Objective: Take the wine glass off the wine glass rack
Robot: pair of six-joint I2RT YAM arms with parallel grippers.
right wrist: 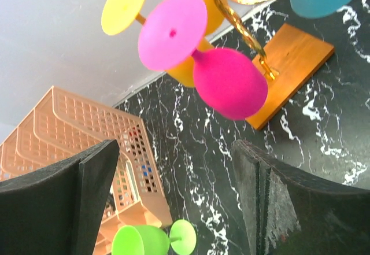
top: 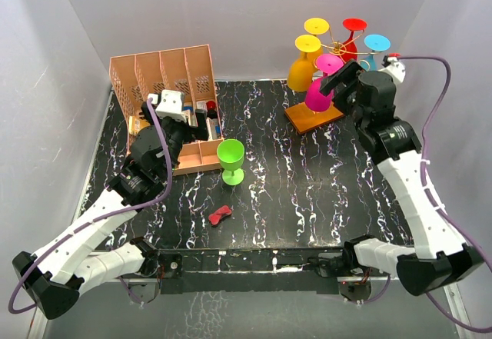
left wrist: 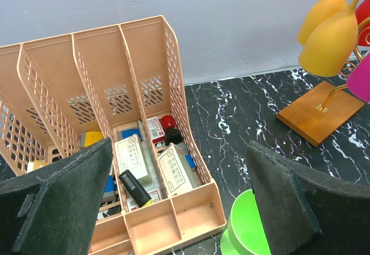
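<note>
Right gripper (right wrist: pixel 176 174) gapes empty; the pink glass (right wrist: pixel 228 81) hangs ahead, in line with its finger gap, still on the rack (right wrist: pixel 292 58). Left gripper (left wrist: pixel 179 197) is wide open and empty. Grasp and lift remain.

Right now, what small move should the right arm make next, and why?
Probably ease forward until its open fingers straddle the pink wine glass. That glass hangs upside down on the wine glass rack, just ahead of the fingers, not yet touched.

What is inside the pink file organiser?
Seen in the file organiser: white labelled boxes, a black marker, something red, blue bits. The left slots' floors are hidden by its walls and the left gripper.
</note>
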